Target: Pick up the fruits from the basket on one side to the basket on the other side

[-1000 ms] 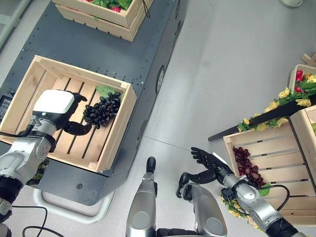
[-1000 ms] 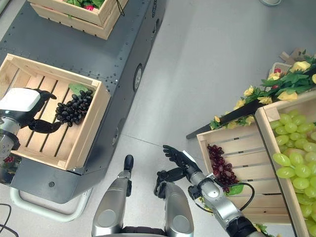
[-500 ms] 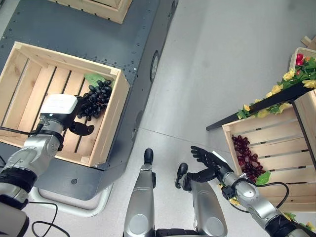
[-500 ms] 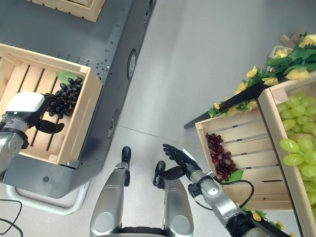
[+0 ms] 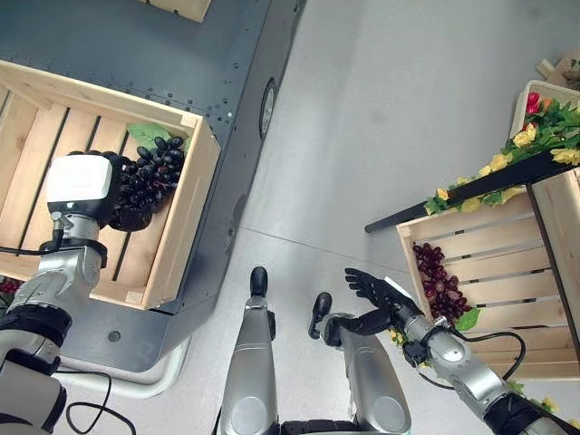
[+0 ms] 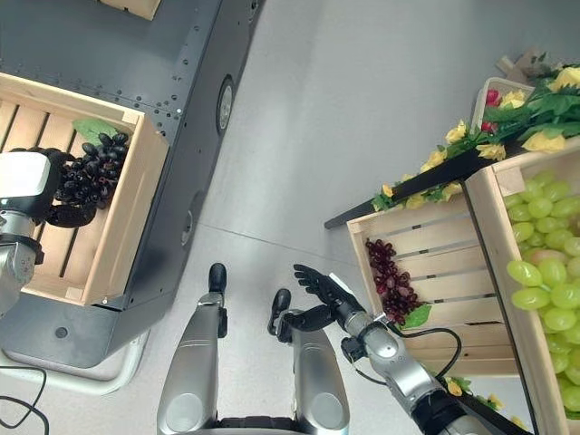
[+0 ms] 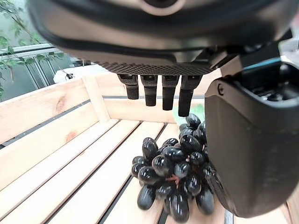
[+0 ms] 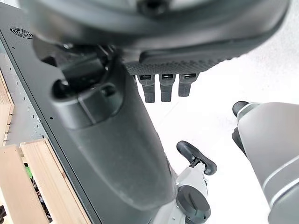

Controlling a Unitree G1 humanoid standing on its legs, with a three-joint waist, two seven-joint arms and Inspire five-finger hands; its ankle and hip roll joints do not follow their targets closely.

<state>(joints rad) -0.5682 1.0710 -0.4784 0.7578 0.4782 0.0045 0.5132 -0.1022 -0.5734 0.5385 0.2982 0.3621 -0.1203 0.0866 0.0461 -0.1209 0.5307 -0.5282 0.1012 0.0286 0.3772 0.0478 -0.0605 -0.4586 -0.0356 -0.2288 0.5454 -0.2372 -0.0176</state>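
A bunch of black grapes (image 5: 154, 172) with a green leaf lies in the pale wooden crate (image 5: 186, 204) on my left. My left hand (image 5: 83, 181), white-covered, hangs just left of the bunch. In the left wrist view its straight fingers (image 7: 161, 91) stop just above the black grapes (image 7: 170, 175), with the thumb close alongside them. Red grapes (image 5: 437, 283) lie in the slatted crate (image 5: 480, 227) on my right. My right hand (image 5: 376, 292) hovers open above the floor, just left of that crate, holding nothing.
The left crate sits on a dark grey metal platform (image 5: 181, 45). On the right, a black bar with yellow flowers (image 5: 521, 149) crosses above the red-grape crate. Another crate holds green grapes (image 6: 544, 272). Grey floor (image 5: 381, 109) lies between the two sides.
The camera has shifted. My left hand has closed in on the black grapes, and the bunch now lies between its fingers and thumb. The right hand has kept its pose.
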